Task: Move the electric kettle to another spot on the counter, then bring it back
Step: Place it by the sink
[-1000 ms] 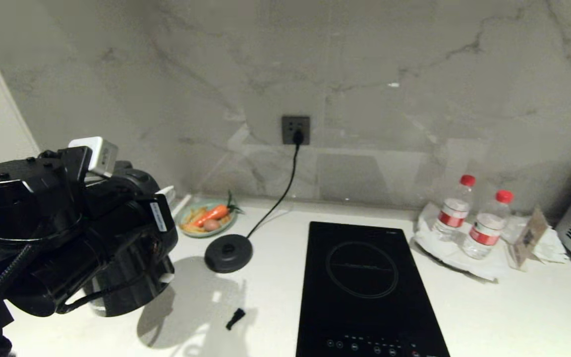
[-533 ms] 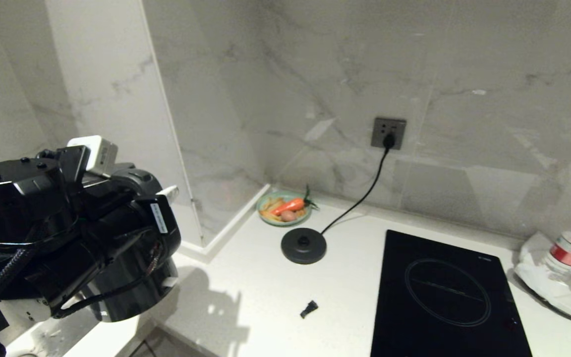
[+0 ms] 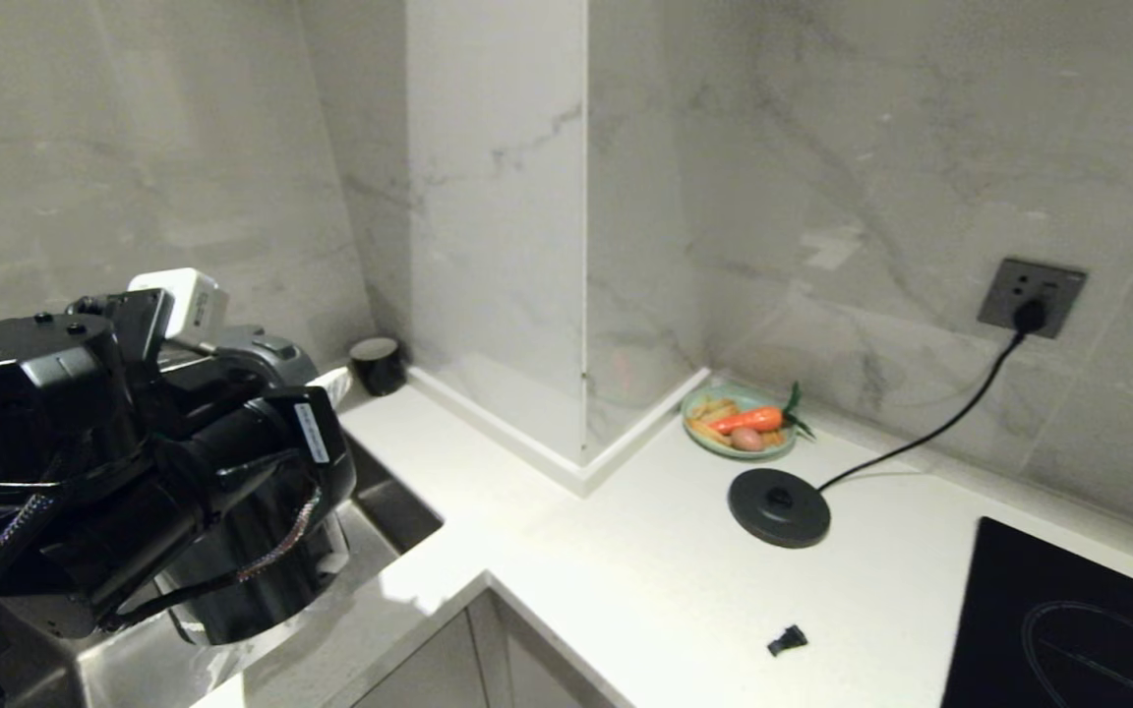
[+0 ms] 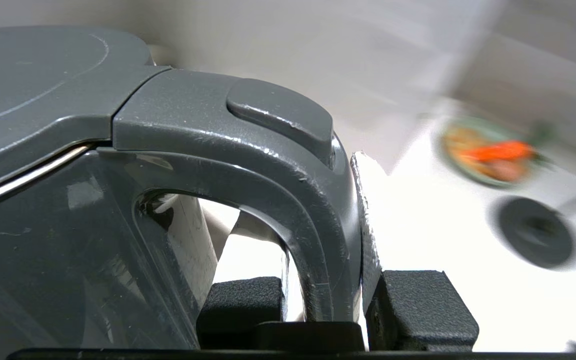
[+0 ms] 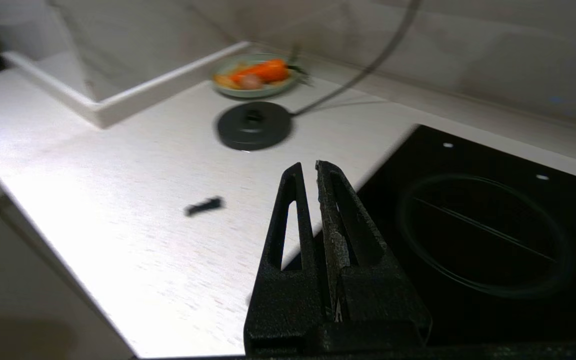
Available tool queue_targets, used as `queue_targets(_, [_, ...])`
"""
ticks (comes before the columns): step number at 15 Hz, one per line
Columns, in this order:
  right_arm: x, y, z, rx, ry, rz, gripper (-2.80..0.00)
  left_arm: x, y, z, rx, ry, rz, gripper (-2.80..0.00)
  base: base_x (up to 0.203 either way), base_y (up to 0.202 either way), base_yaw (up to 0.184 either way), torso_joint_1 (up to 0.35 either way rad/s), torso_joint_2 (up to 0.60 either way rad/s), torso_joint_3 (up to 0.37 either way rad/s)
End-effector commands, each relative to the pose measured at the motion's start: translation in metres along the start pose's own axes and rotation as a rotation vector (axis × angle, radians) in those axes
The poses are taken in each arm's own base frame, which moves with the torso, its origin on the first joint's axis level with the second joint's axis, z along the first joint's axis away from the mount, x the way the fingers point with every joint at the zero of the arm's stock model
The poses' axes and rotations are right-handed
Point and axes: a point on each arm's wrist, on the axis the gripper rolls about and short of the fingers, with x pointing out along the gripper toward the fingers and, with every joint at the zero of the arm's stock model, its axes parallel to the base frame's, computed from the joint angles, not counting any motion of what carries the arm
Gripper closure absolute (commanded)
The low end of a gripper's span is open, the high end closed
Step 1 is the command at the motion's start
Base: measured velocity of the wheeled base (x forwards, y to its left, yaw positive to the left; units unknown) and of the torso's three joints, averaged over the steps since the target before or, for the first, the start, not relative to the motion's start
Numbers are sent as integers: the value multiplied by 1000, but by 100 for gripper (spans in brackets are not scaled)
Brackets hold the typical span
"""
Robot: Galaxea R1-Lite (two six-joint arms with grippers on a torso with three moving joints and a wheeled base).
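Observation:
The electric kettle (image 4: 208,120), dark with a loop handle, hangs in my left gripper (image 4: 318,240), which is shut on the handle: one finger is inside the loop and the other presses its outer side. In the head view the kettle's lower body (image 3: 232,605) shows under my left arm, and its lid and handle top above the arm, at the far left, above the steel sink (image 3: 385,506), clear of the white counter (image 3: 626,551). My right gripper (image 5: 308,167) is shut and empty, low over the counter's edge by the hob.
The kettle's round black base disc (image 3: 779,506) with its cord sits on the counter, a plate with a carrot (image 3: 739,425) behind it. A small black cup (image 3: 377,365) stands behind the sink. A small black piece (image 3: 787,641) lies near the black hob (image 3: 1078,629).
The whole head view has swung left: hob, base disc and plate slid to the right, while the sink and corner pillar came into view. My left arm has swung left too, still holding the kettle.

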Motion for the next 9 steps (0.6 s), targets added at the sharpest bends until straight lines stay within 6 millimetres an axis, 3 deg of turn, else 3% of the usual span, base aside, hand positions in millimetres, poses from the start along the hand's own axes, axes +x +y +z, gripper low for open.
queue_targets(1, [0,0,0,0,0,0,0,0,0,1,-2,-6,3,0,0,-8,176,7,-1,2])
queue_targets(6, [0,0,0,0,1,0,0,0,1,-1,0,1,6,0,-3,-8,162,4,1,2])
queue_targets(9, [0,0,0,1,0,0,0,1,3,-2,-2,3,16,0,0,-2,26,1,3,0])
